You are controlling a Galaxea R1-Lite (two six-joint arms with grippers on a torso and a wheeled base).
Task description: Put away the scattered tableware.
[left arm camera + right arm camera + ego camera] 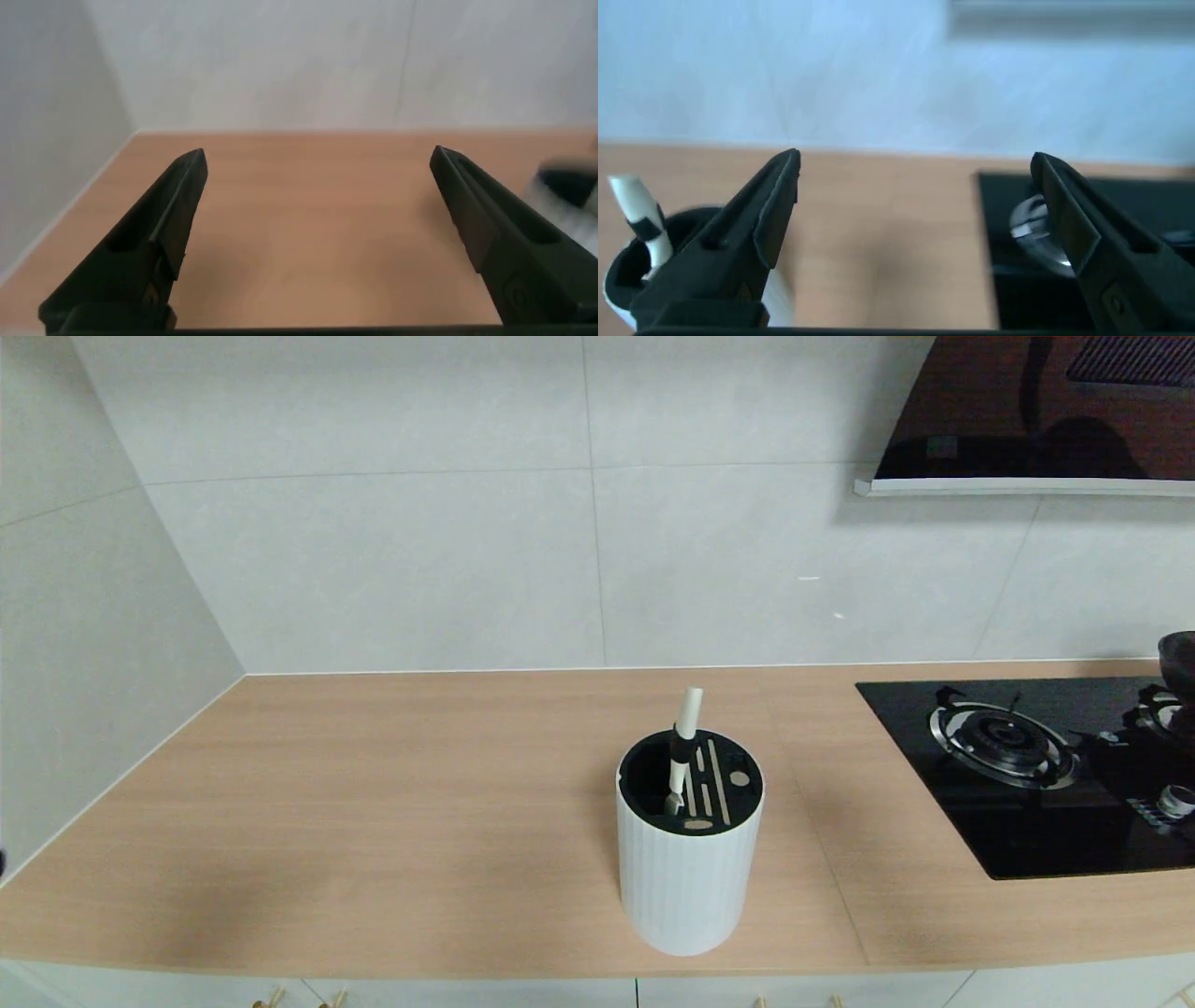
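The white-handled utensil [686,728] stands handle-up, leaning a little, in the wide opening of the white ribbed cutlery holder [689,877], so it looks already stowed. The holder sits on the wooden surface [373,784], beside the gas hob [1027,775]. The left pincer [316,157] and right pincer [915,161] are both spread wide and empty, the right one near the holder, which suggests the task is at or near its end.

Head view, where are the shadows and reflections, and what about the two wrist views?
Head view: the hood has a glossy face mirroring dark shapes and throws a soft shadow on the wall beneath; the stove glass is shiny too. Right wrist view: the burner glints. Left wrist view: counter evenly lit, no hard shadows.
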